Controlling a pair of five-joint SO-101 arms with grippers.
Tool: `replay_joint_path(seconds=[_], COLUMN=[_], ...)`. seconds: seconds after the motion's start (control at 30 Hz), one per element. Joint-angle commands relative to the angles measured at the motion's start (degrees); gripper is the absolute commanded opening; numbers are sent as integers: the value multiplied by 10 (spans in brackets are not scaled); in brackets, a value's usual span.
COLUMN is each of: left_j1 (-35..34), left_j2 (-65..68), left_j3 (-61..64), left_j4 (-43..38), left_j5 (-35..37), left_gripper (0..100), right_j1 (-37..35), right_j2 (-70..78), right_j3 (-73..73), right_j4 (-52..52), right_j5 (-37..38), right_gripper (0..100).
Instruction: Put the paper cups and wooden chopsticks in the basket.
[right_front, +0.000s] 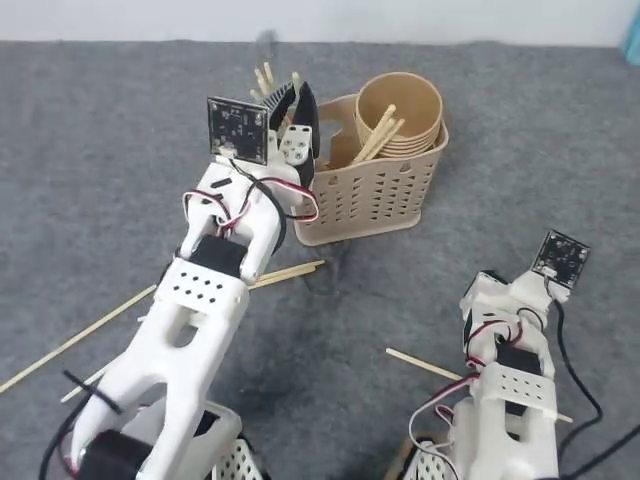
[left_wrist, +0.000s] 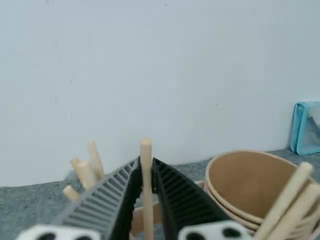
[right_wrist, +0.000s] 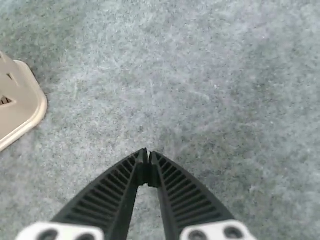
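Lower right of the high view: the right arm sat low over the grey carpet (right_front: 100, 150), and the right gripper (right_wrist: 148, 156) had its fingers pressed together on nothing. Loose chopsticks (right_front: 425, 365) lay on the carpet at lower centre, lower left and under the left arm. Upper centre: the left gripper (right_front: 293, 100) was clamped on an upright chopstick (left_wrist: 145, 150), with further stick ends (left_wrist: 85, 172) just beside it, at the left rim of the basket (right_front: 370, 205). Stacked paper cups (right_front: 425, 125) sat in the basket, with two leaning chopsticks (right_front: 378, 135) beside them.
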Motion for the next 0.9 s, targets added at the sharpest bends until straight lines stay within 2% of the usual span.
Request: replay_joint_path(seconds=[0.0,0.13,0.23,0.43,0.6,0.77,0.87], left_j1=[2,-8,-27,-87,-179,-293,-343], left_j2=[3,-15,-59,-188,-252,-253,-234], left_j3=[7,-3,-22,-107,-157,-153,-139], left_j4=[-5,-4,37,244,419,522,589], left_j5=[8,9,7,6,5,3,-49], left_gripper=[72,166,170,170,170,170,170], right_j1=[-7,-7,-7,-7,-7,-7,-7], right_j2=[-15,-15,-15,-15,-15,-15,-15], right_j3=[-9,-9,-9,-9,-9,-7,-5], right_j4=[-13,-13,-13,-13,-13,-13,-13], right_j5=[8,8,8,8,8,8,8], right_gripper=[9,9,9,9,9,9,9])
